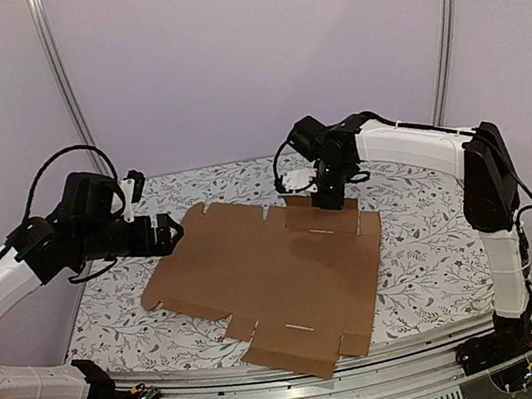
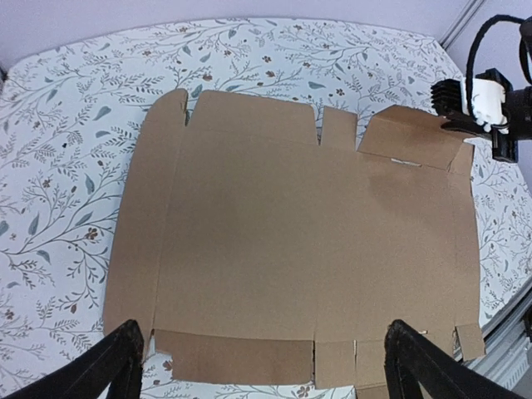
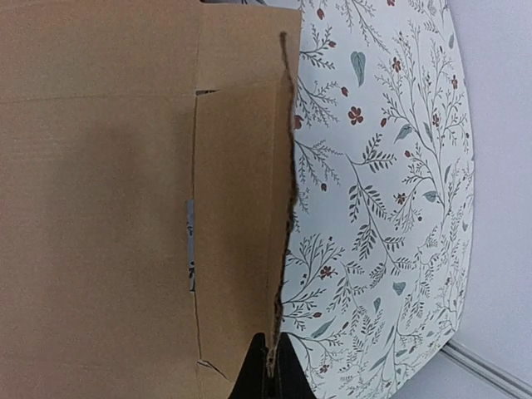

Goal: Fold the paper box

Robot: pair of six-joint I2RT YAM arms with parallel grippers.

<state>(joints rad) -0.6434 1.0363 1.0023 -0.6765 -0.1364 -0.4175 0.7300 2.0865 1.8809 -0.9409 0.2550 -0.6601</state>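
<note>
The floral-patterned worktop [image 1: 427, 255] carries everything I have to work with, and the paper box [image 1: 267, 270] lies near its middle as one brown sheet. It is almost wholly flat and unfolded, one long side toward the arm bases and the other toward the back wall. I judge the task barely begun, since only one panel has left the surface. My right arm [image 1: 409, 141] reaches in from the right and bends down over the far edge of the sheet, because the first crease to be worked is there. My left arm [image 1: 13, 265] comes in low from the left and hangs above the sheet's left end. From there it can press the base down when the cardboard tries to lift or slide. The far flap [image 2: 411, 137] by the right corner stands tilted up off the worktop along its crease line. The right fingers [image 3: 270, 378] are why: they are fully closed, pinching the flap's thin free edge, which runs straight into them in the right wrist view. The left fingers [image 2: 116, 366] are spread as wide as they go and hold nothing. They straddle the view of the sheet without touching it, as far as I can tell.
</note>
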